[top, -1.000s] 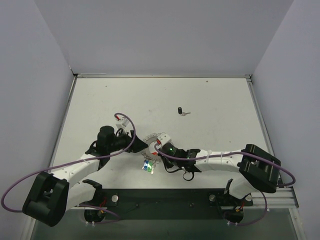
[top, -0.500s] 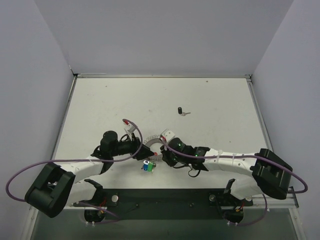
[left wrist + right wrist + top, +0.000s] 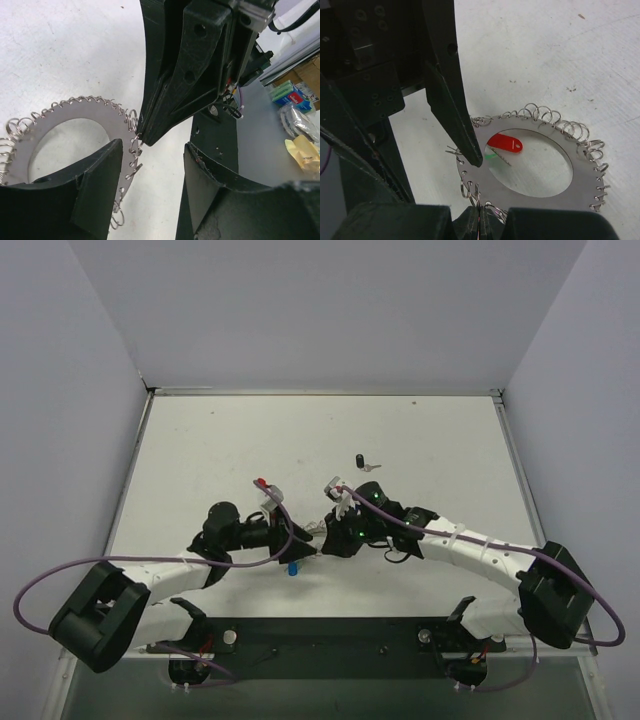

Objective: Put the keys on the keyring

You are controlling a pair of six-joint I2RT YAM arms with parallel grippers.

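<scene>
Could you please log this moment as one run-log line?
right pincer: shut on keyring rim | left pincer: open at rim | black key: off ring

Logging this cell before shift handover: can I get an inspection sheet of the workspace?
Surface: white table, faint specks.
Job's things: ring pinched at its rim; red key and green key seen through its hole; blue key just nearside; black key apart, farther back.
Clutter: nothing seen.
End effectors: right end effector shut on ring; left end effector open at its rim.
Cables: purple cables loop along both arms.
Surroundings: grey walls.
</scene>
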